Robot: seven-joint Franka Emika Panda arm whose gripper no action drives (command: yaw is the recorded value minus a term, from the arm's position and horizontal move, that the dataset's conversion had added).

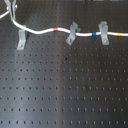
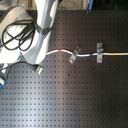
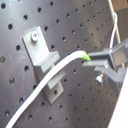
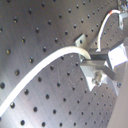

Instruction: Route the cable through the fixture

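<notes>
- First exterior view: you look steeply down on the perforated counter [image 1: 65, 90] from close by.
- Second exterior view: you look almost straight down from higher, sharing the cable [image 2: 85, 54] and clips.
- Both wrist views: you face the counter very closely, past the claw [image 3: 97, 62].

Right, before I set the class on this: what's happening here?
A Panda arm's gripper is shut on the cable at a green band, right beside the fixture. The cable crosses the fixture, but whether it sits in the fork can't be told. Farther along it runs through the slanting clip and the squat clip.
</notes>
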